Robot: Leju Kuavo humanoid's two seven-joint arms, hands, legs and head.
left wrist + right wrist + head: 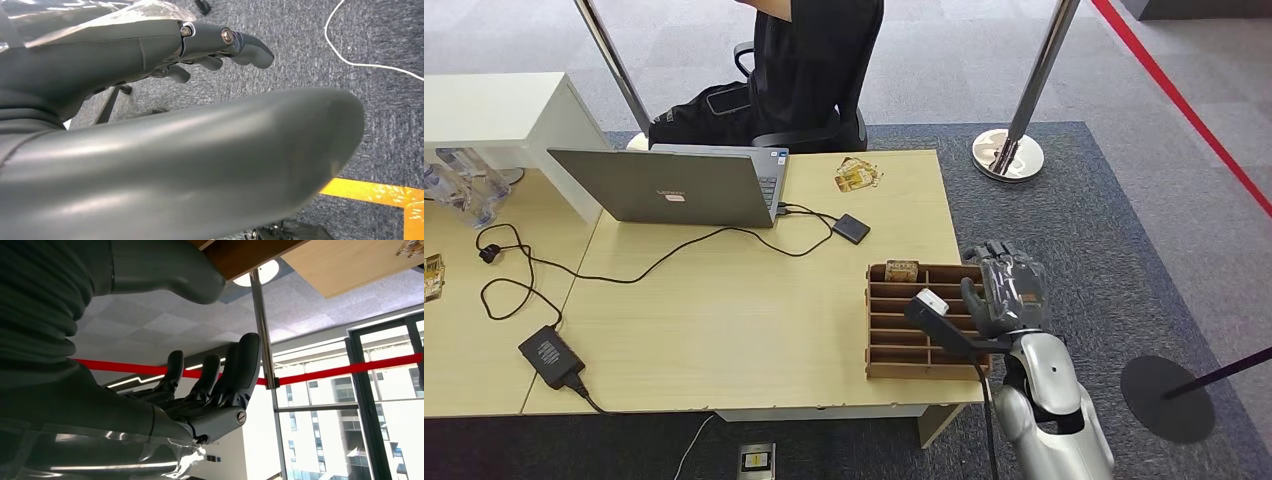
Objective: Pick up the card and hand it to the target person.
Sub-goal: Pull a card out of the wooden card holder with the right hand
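Right robot hand (1009, 290) raised at the right end of the wooden rack (894, 340), fingers straight and spread, grasping nothing; the silver forearm rises from below. In the right wrist view the fingers (240, 370) stand extended with nothing between them. Left robot hand (150, 55) hangs over grey carpet, fingers loosely apart, released.

The card (902, 269) stands in the rack's farthest slot, at its left side; its brown face carries print too small to read. Rack sits on the tabletop (724, 320) at the near right corner.

The laptop (674, 187) lid bears a small logo, unreadable. A seated person (794, 70) is behind the tabletop.
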